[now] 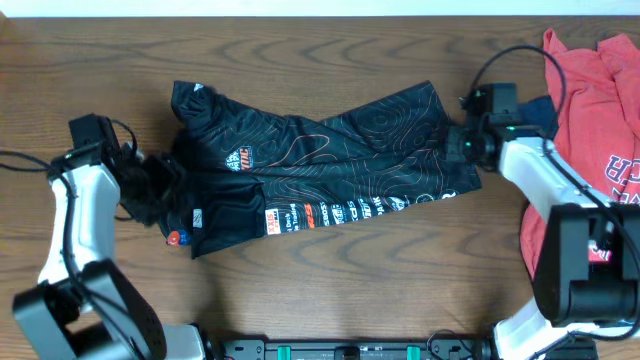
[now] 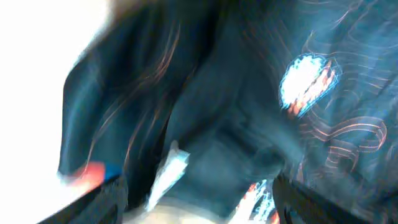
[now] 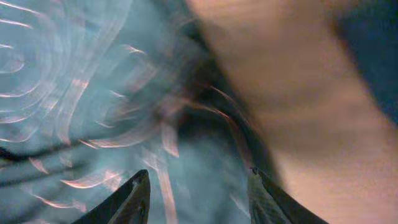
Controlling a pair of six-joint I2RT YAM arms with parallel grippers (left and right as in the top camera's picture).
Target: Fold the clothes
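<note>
Across the middle of the tabletop, nearer the far edge, the black jersey (image 1: pixel 320 165) lies rumpled, logos up. The left gripper (image 1: pixel 150 185) sits at its left end, fingers (image 2: pixel 102 199) spread wide over blurred cloth. The right gripper (image 1: pixel 462 142) meets its right end; its fingers (image 3: pixel 134 202) stand apart, yet blur hides whether they pinch fabric. A red T-shirt (image 1: pixel 590 110) lies by the right edge
</note>
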